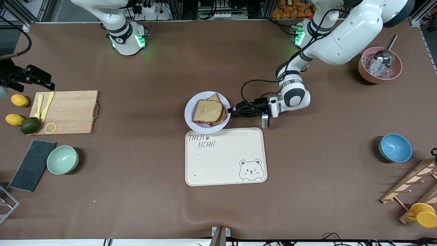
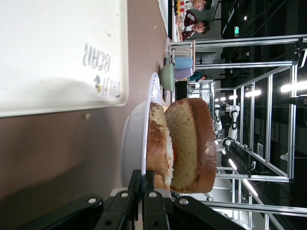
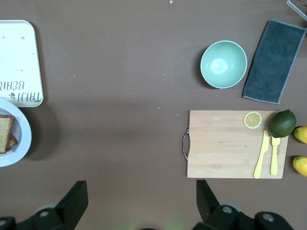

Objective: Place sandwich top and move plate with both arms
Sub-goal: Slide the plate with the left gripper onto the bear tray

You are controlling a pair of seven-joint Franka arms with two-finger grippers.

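1. The sandwich top [image 1: 207, 111] is seen resting on the stacked sandwich on the plate [image 1: 190, 116], so the placing step is judged done.
2. The plate is held above the worktop [image 1: 136, 191] by the left pincer, just at the tray's [image 1: 225, 160] 12 o'clock edge; it is not yet on the tray.
3. The left pincer [image 1: 233, 110] is found at the plate's 3 o'clock rim, low over the worktop, its fingers drawn together on the plate's edge, as the left wrist view shows [image 2: 144, 201].
4. The right pincer [image 3: 139, 201] is held high over the worktop near the cutting board [image 3: 235, 143], fingers spread wide and holding nothing; that arm waits.
5. What is judged left: the plate must be moved onto the tray by the left pincer.
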